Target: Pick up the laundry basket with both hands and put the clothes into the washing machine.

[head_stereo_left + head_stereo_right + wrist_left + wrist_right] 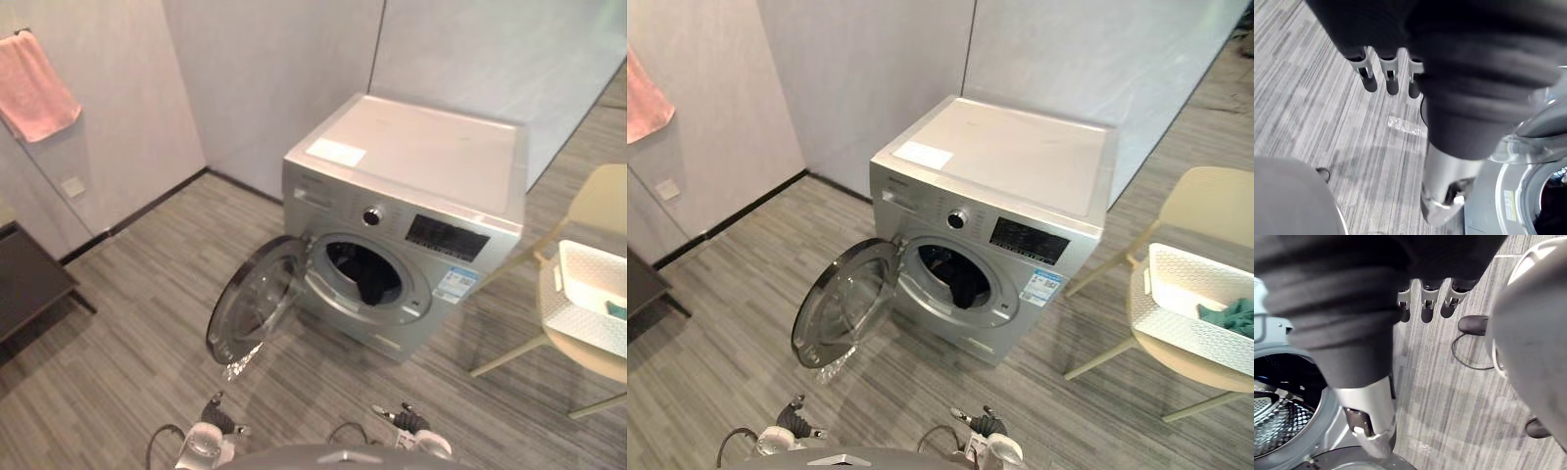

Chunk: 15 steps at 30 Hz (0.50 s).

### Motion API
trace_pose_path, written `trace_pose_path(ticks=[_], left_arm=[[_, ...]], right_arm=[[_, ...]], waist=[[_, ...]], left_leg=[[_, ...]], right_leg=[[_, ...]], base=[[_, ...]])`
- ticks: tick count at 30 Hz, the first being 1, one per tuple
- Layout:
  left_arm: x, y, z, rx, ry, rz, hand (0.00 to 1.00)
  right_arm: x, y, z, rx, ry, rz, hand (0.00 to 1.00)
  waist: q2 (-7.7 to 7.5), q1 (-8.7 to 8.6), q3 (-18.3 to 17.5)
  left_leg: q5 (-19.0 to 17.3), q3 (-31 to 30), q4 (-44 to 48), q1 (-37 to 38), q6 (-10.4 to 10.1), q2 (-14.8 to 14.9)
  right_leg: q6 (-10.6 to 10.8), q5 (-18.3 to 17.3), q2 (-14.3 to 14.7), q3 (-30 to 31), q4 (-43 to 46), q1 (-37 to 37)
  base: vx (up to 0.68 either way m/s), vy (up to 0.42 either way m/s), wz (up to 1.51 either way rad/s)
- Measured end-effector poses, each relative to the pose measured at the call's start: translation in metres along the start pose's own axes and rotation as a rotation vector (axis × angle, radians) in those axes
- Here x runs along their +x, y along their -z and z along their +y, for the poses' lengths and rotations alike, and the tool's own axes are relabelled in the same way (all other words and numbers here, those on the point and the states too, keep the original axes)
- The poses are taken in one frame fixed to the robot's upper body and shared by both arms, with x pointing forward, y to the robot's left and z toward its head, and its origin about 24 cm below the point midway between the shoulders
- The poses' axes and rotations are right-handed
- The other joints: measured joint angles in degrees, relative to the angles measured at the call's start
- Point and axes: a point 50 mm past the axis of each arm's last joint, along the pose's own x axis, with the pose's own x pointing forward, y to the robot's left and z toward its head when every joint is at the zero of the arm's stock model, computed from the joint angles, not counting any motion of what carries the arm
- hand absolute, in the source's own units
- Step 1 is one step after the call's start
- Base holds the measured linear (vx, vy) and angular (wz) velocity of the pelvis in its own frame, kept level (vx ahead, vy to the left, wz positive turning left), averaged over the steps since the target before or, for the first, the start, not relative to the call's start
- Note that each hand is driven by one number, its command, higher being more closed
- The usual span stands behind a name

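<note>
Grey plank floor and pale walls frame the laundry corner. The left robot hand hangs low with its fingers straight and relaxed, holding nothing. The right robot hand hangs the same way, spread loosely and empty, with the drum close beside it.

Ahead stands the washer, its door swung wide toward the robot's left. Something dark already lies in the drum. Well apart on the right, the white basket sits on a pale chair, with teal clothes in it. A pink towel hangs on the left wall.

Neither robot hand is near the basket, so the pick-up has not begun. The likely trouble is an uneven two-handed grip that tips the basket and spills its load. The light chair may also slide under a push. When the basket is carried back, the open door juts into the path and could be knocked.

A white sticker lies on the washer's top, and a blue-and-white label sits by the opening under a dark display. None of the print is large enough to read.
</note>
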Motion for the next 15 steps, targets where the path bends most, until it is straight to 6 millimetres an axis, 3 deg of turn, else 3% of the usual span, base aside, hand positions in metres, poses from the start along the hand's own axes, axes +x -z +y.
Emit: trace_pose_path(ticks=[7, 11, 15], left_arm=[[-0.008, 0.026, 0.021, -0.264, -0.106, 0.063, 0.0], [-0.013, 0.042, 0.037, -0.308, -0.174, 0.097, 0.0], [-0.016, 0.06, 0.035, -0.377, -0.187, 0.175, 0.0]], right_arm=[[-0.003, 0.008, -0.021, 0.031, 0.061, 0.021, 0.0], [-0.003, 0.01, -0.019, 0.035, 0.055, 0.031, 0.0], [-0.003, 0.011, -0.017, 0.056, 0.055, 0.042, 0.0]], waist=[[-0.27, 0.12, 1.18], [-1.72, 0.57, 2.04], [-2.91, 0.95, 3.13]], left_leg=[[1.84, -0.48, -2.1, 0.79, 0.91, -1.12], [2.05, 0.58, -3.4, 2.18, 1.03, -1.3], [2.13, 3.92, -4.51, 4.5, 1.07, -1.39]], right_leg=[[1.74, 1.17, -1.15, -0.26, 0.86, -0.14], [1.7, 1.13, -1.09, 1.06, 0.84, -0.12], [1.59, 1.21, -0.72, 4.51, 1.06, -0.73]], base=[[0.01, 0.001, 0.03], [0.0, 0.0, -0.12], [-0.01, 0.007, -0.34]])
